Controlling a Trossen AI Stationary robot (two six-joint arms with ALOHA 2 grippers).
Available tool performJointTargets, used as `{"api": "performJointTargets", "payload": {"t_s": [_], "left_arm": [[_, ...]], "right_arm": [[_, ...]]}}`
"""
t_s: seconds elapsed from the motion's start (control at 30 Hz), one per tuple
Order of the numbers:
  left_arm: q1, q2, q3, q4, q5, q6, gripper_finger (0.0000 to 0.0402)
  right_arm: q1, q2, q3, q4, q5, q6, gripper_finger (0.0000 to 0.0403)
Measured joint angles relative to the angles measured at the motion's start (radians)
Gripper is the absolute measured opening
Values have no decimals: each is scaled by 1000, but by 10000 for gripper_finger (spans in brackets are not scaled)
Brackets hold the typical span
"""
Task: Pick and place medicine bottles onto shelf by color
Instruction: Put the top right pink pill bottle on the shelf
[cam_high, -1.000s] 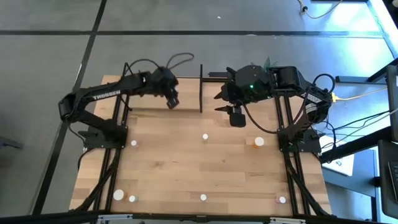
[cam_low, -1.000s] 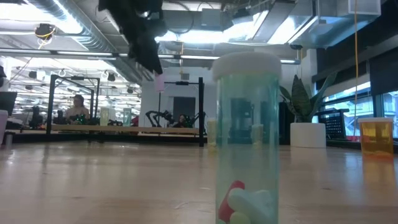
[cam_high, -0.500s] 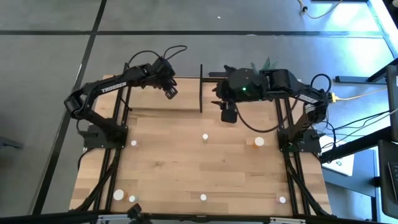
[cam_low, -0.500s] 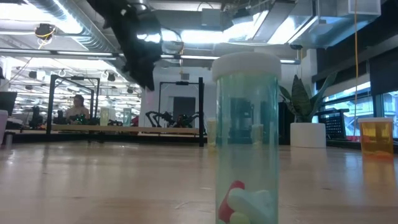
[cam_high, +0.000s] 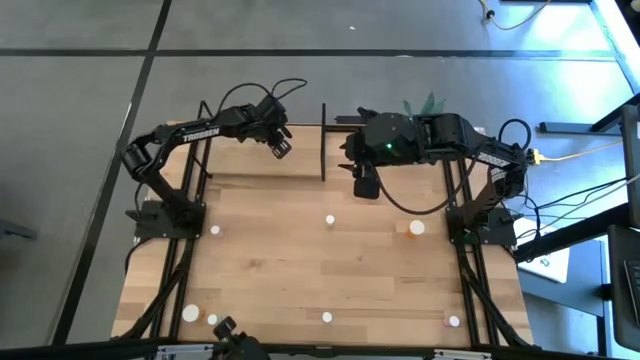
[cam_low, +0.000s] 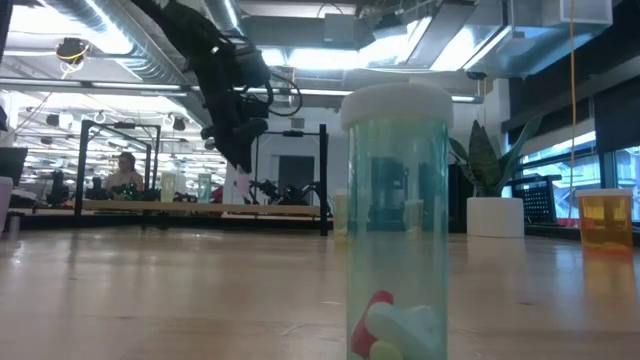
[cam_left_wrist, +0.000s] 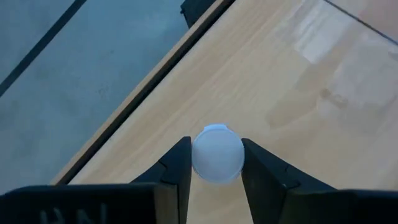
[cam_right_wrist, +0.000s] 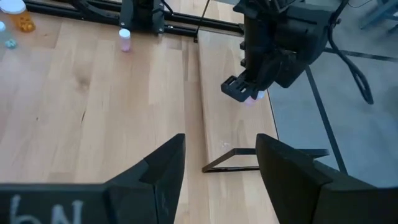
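Fingers (cam_left_wrist: 177, 171) of the left gripper (cam_high: 281, 147) pinch a small white-capped bottle (cam_left_wrist: 217, 154) above the pale shelf (cam_left_wrist: 292, 81), at eleven o'clock on the surface (cam_high: 300, 260). Right gripper (cam_high: 366, 186) hangs at twelve o'clock, fingers apart, holding nothing.

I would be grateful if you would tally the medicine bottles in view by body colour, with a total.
orange bottles: 2
pink bottles: 2, one of them in the left gripper
green bottles: 2
bottles of unclear colour, only white caps showing: 2
Total: 8
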Motion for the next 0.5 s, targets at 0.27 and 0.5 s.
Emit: {"api": "performJointTargets", "payload": {"t_s": [0.27,0.5], "left_arm": [[12,46,0,8,-22,-4,103],[23,44,0,10,-23,-9,103]], "right_arm": [[0,0,0,0,0,0,198],[0,0,0,0,0,0,198]]}}
